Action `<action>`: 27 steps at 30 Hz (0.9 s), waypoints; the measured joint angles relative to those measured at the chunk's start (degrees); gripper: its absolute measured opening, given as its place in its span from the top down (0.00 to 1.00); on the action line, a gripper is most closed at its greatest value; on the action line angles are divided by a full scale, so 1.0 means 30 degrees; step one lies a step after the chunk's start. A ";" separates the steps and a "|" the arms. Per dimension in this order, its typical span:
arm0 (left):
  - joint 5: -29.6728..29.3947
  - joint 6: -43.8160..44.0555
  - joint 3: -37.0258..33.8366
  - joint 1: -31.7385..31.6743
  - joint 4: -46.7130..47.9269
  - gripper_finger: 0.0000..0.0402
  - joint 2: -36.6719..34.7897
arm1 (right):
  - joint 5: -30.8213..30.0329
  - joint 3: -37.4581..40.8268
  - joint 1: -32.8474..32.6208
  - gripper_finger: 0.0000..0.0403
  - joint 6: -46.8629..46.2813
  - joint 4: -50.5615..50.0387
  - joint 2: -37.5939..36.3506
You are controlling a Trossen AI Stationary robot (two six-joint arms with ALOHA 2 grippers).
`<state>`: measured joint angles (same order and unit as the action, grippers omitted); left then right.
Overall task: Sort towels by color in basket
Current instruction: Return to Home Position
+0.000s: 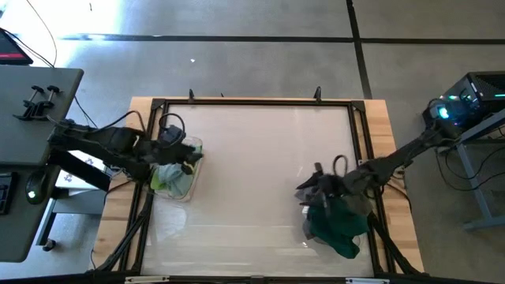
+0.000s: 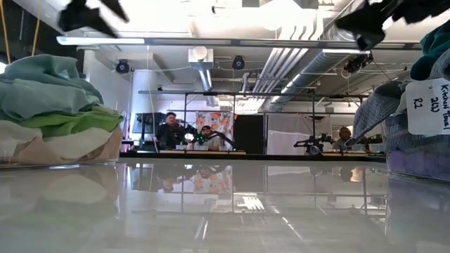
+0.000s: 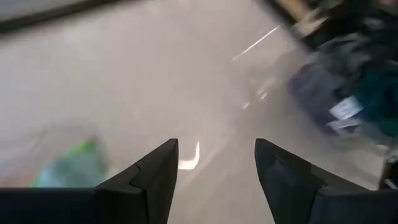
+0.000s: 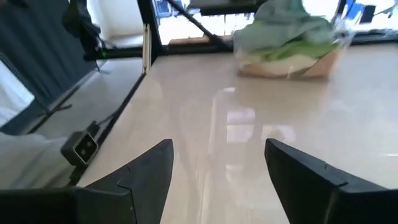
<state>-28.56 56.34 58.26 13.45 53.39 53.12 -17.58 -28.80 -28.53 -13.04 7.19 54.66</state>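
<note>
Both fingers of the left pincer (image 3: 216, 146) stand spread with nothing between; the right pincer (image 4: 219, 146) likewise. The left hangs above the left transparent bin (image 2: 70, 151) at the desk's (image 1: 260, 173) nine o'clock, the right above the right transparent bin (image 2: 422, 161) at four o'clock. Pale towels (image 2: 42, 91), teal, lime and white, fill the left bin; dark towels (image 1: 335, 229), green and grey, fill the right. No towel shows loose, so sorting looks finished. To home well, lift each arm straight up clear of the rims before drawing back.

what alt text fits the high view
Two clear bins sit on a table: left bin with lime and pale towels, right bin with dark green and grey ones. The left arm and right arm reach over them.
</note>
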 joint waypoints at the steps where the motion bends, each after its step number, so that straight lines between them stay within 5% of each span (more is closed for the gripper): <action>1: -0.0309 -0.0910 -0.0226 0.0113 -0.1108 0.50 0.0007 | -0.0061 0.0000 0.0000 0.39 0.0004 -0.0681 -0.0894; 8: -0.0534 -0.6289 -0.2918 -0.0903 -0.8484 0.58 -0.0486 | -0.1429 0.0000 0.0000 0.56 0.0171 -0.4071 -0.6051; 15: 0.3045 -0.8627 -0.6339 -0.3868 -1.4685 0.73 -0.2338 | -0.1488 0.0000 0.0000 0.75 0.0383 -0.5515 -0.8025; 27: 0.5076 -1.1844 -0.8621 -0.7074 -1.7717 0.99 -0.5196 | -0.1051 0.0420 0.0000 0.99 0.2039 -0.5446 -1.0754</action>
<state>-13.34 20.81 32.40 -7.77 0.24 37.53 -20.73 -27.54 -28.53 -6.93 -9.15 22.40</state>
